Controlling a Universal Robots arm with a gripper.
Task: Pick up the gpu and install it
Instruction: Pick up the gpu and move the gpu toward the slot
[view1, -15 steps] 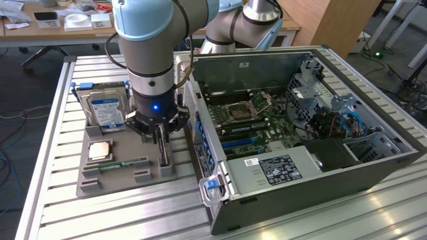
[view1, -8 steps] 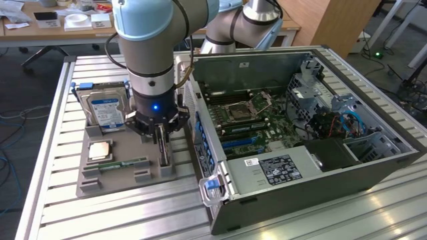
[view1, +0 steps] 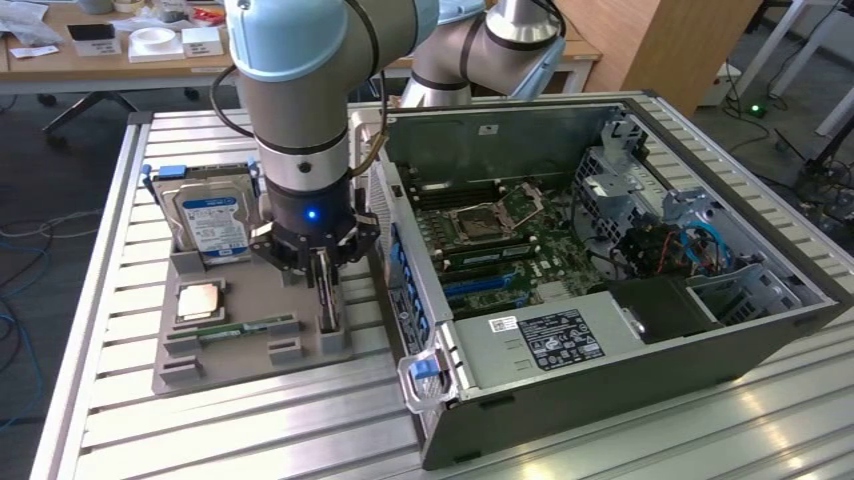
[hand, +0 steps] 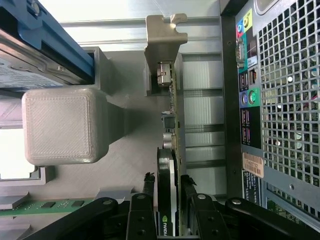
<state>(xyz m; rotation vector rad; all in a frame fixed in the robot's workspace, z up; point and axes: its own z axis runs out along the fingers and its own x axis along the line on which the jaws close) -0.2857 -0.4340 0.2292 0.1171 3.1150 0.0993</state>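
The gpu (hand: 170, 125) stands on its long edge in a slot of the grey holder tray (view1: 254, 345), seen edge-on in the wrist view with its pale metal bracket (hand: 165, 30) at the far end. In the exterior view it is the thin black card (view1: 327, 318) beside the computer case. My gripper (hand: 167, 185) has come down over the card, with one finger (hand: 148, 187) on each side. The card still sits in its slot.
The open computer case (view1: 601, 230) with its motherboard (view1: 501, 240) lies right beside the tray, its rear port panel (hand: 247, 90) close to the card. The tray also holds a silver hard drive (view1: 214, 222), a processor (view1: 200, 300) and a green memory stick (view1: 247, 328).
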